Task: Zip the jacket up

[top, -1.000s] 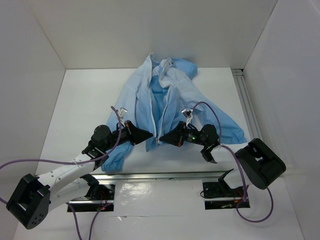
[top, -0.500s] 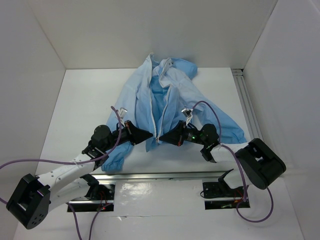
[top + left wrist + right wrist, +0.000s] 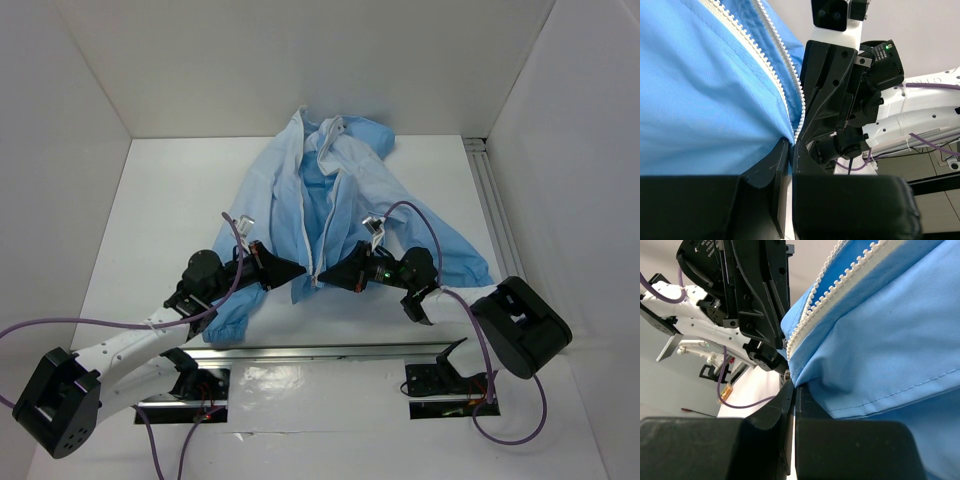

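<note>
- Nearest, just past the bases: left gripper (image 3: 301, 271) with fingers pressed together, pinching the bottom hem of the jacket (image 3: 350, 190) on its own side of the opening
- Almost tip to tip with it: right gripper (image 3: 324, 278) likewise closed, nipping the hem of the other front panel just beside the white zipper (image 3: 331, 220)
- Running up and away from both pinch points: two rows of zipper teeth, not joined
- Further back: jacket rumpled on the white table (image 3: 150, 190), front held up off it and open, sleeves out to either side, collar at the far end
</note>
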### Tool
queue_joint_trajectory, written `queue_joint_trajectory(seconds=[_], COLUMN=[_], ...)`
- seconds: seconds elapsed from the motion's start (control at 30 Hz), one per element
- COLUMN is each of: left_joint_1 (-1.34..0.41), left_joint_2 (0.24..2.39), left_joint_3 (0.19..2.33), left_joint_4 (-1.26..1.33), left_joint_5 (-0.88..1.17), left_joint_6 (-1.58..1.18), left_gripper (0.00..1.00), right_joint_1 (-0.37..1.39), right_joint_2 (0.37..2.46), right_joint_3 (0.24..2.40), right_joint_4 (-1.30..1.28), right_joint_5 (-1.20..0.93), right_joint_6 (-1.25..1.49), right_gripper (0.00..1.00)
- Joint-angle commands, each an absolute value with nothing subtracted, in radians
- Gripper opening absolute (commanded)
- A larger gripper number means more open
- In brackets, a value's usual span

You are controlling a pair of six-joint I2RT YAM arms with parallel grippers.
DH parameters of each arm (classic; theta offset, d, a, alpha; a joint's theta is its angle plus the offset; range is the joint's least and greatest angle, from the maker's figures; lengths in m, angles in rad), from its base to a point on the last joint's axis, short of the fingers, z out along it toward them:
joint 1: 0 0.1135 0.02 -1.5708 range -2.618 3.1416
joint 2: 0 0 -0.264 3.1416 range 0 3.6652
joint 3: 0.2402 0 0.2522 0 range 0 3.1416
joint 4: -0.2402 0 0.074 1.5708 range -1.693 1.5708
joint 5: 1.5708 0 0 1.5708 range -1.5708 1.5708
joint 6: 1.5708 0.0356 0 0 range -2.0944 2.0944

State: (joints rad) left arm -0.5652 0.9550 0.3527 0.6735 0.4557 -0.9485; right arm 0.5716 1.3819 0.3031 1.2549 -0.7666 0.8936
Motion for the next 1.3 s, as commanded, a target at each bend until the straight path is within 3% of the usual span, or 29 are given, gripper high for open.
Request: queue_joint_trajectory(seconds=[0.0,0.97,1.27], left_joint_1=[-0.563,-0.563,-0.563], left_joint_2=[0.954,0.973,0.973], left_joint_3=[0.353,0.344,0.344], left_joint_4=[0.747,0.765,0.775], left_joint_5=[0.491,0.509,0.509], left_joint_6=[-0.946,-0.946,-0.946], left_gripper=[0.0,0.0,0.0], right_joint_1=[0.578,0.549,0.549], right_joint_2=[1.356,1.393,1.35], right_joint_3=[0.345,0.345,0.363], right_joint_4=[1.503,1.592,1.496], right_joint_5=[-0.779,-0.769,-0.739], right_joint_6=[0.887,0.934,0.87], right_gripper=[0.0,0.0,0.0])
